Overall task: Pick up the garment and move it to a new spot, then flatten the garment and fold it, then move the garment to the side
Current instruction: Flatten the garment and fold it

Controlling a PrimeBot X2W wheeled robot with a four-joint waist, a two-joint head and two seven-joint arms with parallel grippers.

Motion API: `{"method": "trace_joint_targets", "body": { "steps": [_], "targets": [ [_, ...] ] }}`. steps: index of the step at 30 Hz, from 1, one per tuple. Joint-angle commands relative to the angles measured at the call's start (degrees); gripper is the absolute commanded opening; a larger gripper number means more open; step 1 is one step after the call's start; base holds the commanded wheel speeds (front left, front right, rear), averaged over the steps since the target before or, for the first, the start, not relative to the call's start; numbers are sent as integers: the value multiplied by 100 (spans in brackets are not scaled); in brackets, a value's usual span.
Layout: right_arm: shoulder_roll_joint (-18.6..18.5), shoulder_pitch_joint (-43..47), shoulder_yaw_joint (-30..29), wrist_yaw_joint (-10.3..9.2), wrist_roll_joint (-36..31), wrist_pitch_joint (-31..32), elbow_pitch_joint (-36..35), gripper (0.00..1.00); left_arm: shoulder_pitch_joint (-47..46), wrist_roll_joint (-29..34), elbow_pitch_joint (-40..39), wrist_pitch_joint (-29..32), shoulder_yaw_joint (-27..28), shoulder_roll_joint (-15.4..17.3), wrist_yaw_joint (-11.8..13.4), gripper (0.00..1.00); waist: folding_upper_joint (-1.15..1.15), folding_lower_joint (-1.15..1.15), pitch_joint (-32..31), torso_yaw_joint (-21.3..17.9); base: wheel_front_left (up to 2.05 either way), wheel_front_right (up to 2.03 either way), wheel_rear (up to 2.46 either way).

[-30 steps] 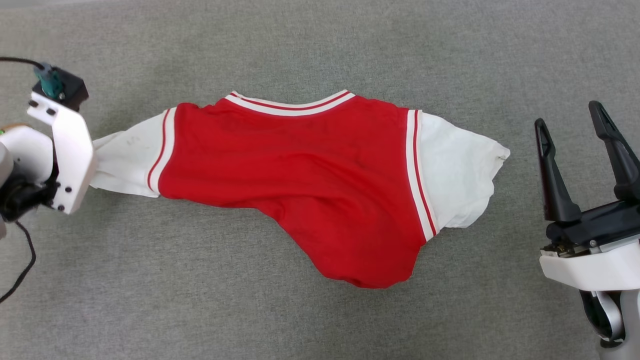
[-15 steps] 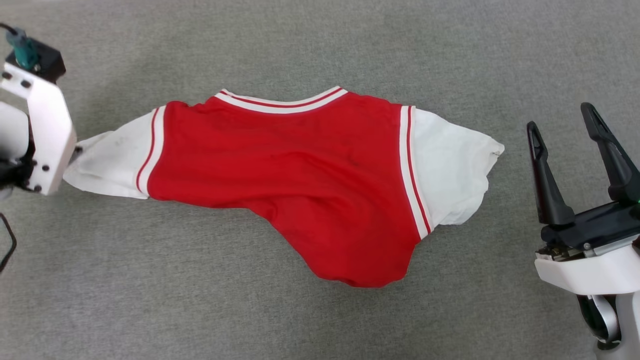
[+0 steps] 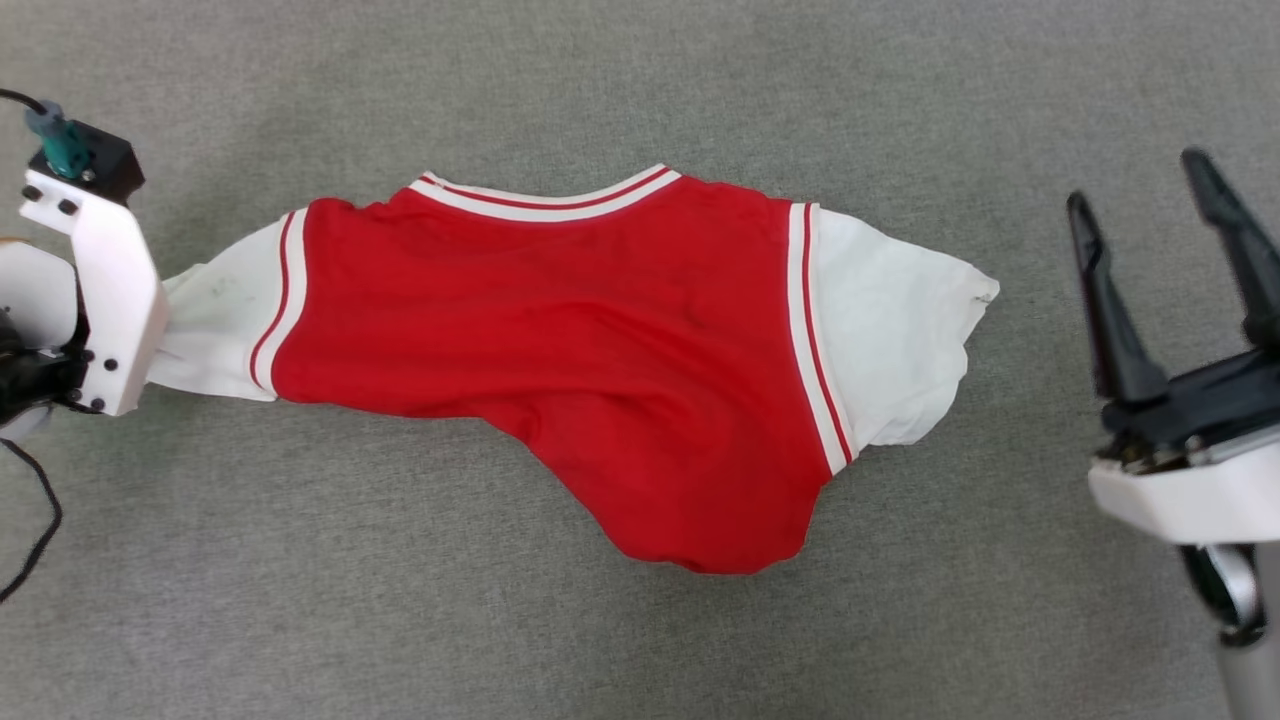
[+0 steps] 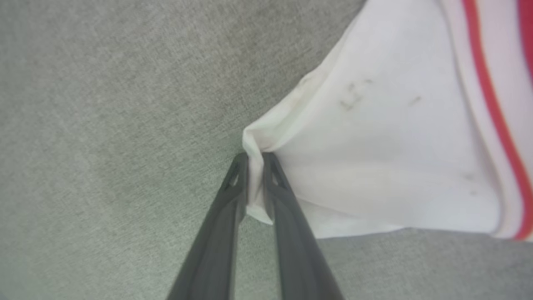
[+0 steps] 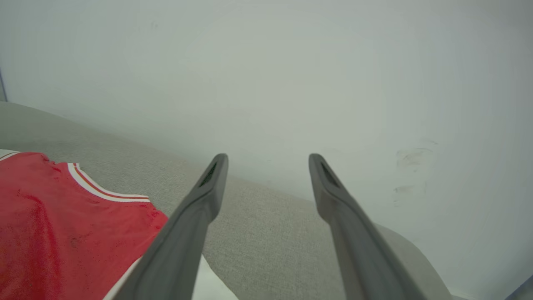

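Note:
The garment (image 3: 560, 340), red with white sleeves and striped trim, lies plain side up and spread sideways on the grey fabric surface (image 3: 640, 90). Its lower hem is bunched toward the front right. In the left wrist view my left gripper (image 4: 255, 160) is shut on the edge of the white left sleeve (image 4: 374, 146), a fold of cloth pinched between the tips. In the head view the white wrist bracket (image 3: 100, 290) hides those fingers. My right gripper (image 3: 1135, 180) stands open to the right of the right sleeve (image 3: 890, 330), apart from it, and holds nothing. The right wrist view shows the red cloth (image 5: 62, 233) at lower left.
A black cable (image 3: 40, 530) hangs by the left arm. In the right wrist view a pale wall (image 5: 291, 75) rises behind the grey surface, whose rounded edge (image 5: 416, 254) shows at lower right. Bare grey fabric surrounds the garment.
The garment's collar and sleeves have slid left with the left gripper, and the bunched hem slid slightly left too. The right gripper has shifted up in the head view, still open.

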Motion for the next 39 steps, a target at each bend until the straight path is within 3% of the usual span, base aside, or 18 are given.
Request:
{"method": "trace_joint_targets", "body": {
  "steps": [1,5,9,15,26,32,39],
  "targets": [
    [-111,-153,-17,-7,-29,-12,11,100,103,33,21,-29,-89,-82,-9,0,0,0,-95,63,0,0,0],
    [-515,-557,-50,-6,-111,41,141,100,-177,232,-199,-193,-95,-63,-59,0,0,0,-298,225,0,0,0],
    [-1066,-943,138,-6,-12,578,127,100,-274,319,-453,-379,-120,-86,-81,0,0,0,-450,415,0,0,0],
    [-2182,-1566,838,-7,789,2256,262,100,-424,497,-968,-675,-166,-69,-86,0,0,0,-482,633,0,0,0],
    [-3964,-2600,2837,-6,3286,5990,406,100,-658,785,-1690,-953,-210,-258,-90,0,0,0,-226,1016,0,0,0],
    [-3905,-3115,3405,-7,3957,6883,752,100,-799,879,-1853,-1030,-183,-315,-84,0,0,0,13,1177,0,0,0],
    [-3373,-3497,3720,-6,4103,6992,1647,100,-941,923,-1931,-1099,-134,-346,-81,0,0,0,350,1338,0,0,0]
  ]
}}
